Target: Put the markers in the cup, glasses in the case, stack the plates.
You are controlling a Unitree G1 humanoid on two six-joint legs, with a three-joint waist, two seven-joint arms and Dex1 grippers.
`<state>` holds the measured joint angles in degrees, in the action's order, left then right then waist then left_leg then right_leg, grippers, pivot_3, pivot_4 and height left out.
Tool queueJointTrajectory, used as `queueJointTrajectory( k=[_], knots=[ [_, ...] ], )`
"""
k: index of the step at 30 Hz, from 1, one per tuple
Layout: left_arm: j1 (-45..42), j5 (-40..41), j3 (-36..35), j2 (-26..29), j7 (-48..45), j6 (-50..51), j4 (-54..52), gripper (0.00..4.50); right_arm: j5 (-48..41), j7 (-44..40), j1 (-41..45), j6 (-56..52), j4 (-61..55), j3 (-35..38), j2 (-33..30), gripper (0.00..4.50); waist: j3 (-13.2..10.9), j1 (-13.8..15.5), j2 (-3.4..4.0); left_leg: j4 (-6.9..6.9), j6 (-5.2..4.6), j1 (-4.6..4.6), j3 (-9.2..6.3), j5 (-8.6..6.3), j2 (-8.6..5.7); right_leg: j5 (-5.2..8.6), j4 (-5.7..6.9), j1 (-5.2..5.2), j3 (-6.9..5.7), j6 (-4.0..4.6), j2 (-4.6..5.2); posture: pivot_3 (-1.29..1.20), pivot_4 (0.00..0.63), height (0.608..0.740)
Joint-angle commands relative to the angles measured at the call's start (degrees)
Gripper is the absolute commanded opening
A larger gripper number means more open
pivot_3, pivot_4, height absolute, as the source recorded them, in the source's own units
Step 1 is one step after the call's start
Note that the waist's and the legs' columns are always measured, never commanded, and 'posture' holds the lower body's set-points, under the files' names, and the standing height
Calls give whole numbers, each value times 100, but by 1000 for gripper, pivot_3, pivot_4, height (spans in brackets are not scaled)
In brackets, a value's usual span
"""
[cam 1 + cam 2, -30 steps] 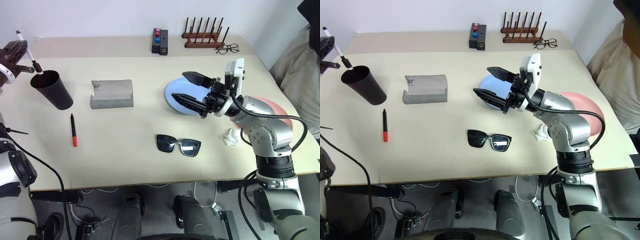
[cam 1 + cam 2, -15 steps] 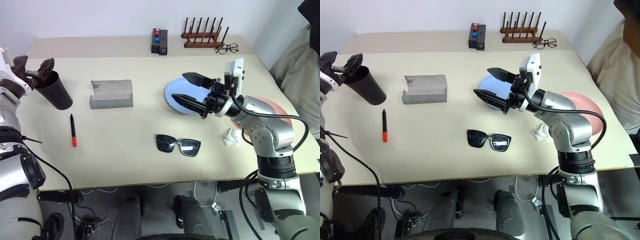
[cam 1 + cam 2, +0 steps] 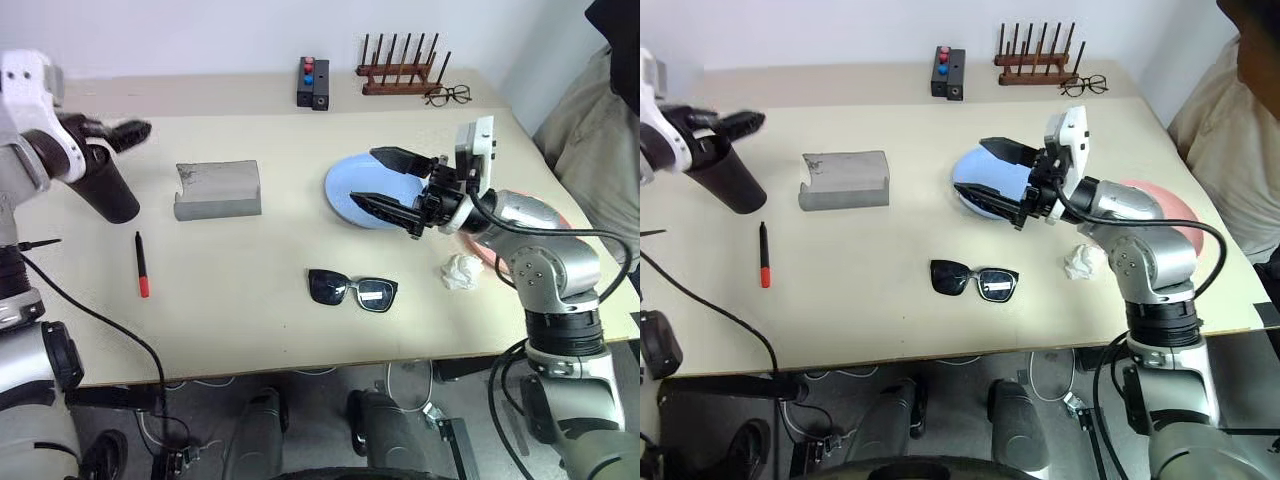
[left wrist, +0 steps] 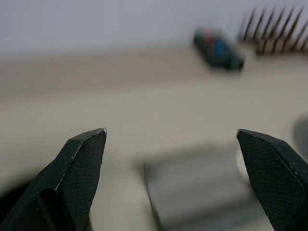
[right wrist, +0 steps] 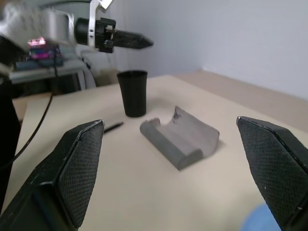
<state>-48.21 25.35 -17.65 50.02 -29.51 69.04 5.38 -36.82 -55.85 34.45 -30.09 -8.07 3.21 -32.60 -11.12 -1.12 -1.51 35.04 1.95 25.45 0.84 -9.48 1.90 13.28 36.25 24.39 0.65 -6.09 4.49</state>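
At the table's (image 3: pixel 250 310) far left the dark cup (image 3: pixel 108 190) stands upright, leaning a little in the head view, its mouth partly behind the left gripper (image 3: pixel 120 133). That gripper hangs just above the cup's rim with its black fingers spread wide and nothing between them, pointing toward the middle of the table. Below the cup lies the black marker (image 3: pixel 141 264), its long axis running from the far side toward the near edge, red end nearest the robot. Right of the cup, the grey case (image 3: pixel 218 189) lies flat with its long side across the table, a notch cut in its upper left corner. Further right and nearer the front edge, the black sunglasses (image 3: pixel 352 289) rest with both lenses side by side, long axis across the table and slightly tilted. Behind them the light blue plate (image 3: pixel 350 190) lies flat. Over its right part hovers the right gripper (image 3: pixel 393 180), fingers wide apart and empty, pointing left. A crumpled white scrap (image 3: pixel 460 271) sits beside the salmon plate (image 3: pixel 556 218), which is mostly hidden by the right arm.
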Motion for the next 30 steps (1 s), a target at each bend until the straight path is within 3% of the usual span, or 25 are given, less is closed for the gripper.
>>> queueJointTrajectory(
  k=[1,6,10,15,30],
  knots=[
    [-239,90,-279,-84,489,1322,-697,4476,-46,-480,43,59,152,72,-250,4500,0,24,-1,2,0,1,0,0,-1,0,-2,0,1,0,0,0,150,740],
    [1,-271,-1141,-952,1465,2287,-1200,4476,-38,-390,69,72,148,40,-119,4500,1,31,-2,7,0,0,0,0,-1,1,-3,-4,2,3,0,0,150,740],
    [368,-289,-1074,-957,1844,2346,-1007,4476,20,-387,32,91,135,-6,-75,4500,1,5,-3,5,0,0,-1,0,-1,-1,-1,-1,5,0,-1,0,150,740],
    [317,-249,-593,-651,1850,2346,23,4476,64,-505,143,115,267,-52,-80,4500,1,36,-3,8,0,-1,-1,0,-2,0,-1,-1,5,2,-1,0,150,740],
    [-591,-513,279,-804,1900,2342,1894,4476,-44,-253,-140,0,-118,14,-29,4500,3,49,-9,8,1,3,0,0,-8,-1,-6,-3,4,2,6,0,150,740]
  ],
)
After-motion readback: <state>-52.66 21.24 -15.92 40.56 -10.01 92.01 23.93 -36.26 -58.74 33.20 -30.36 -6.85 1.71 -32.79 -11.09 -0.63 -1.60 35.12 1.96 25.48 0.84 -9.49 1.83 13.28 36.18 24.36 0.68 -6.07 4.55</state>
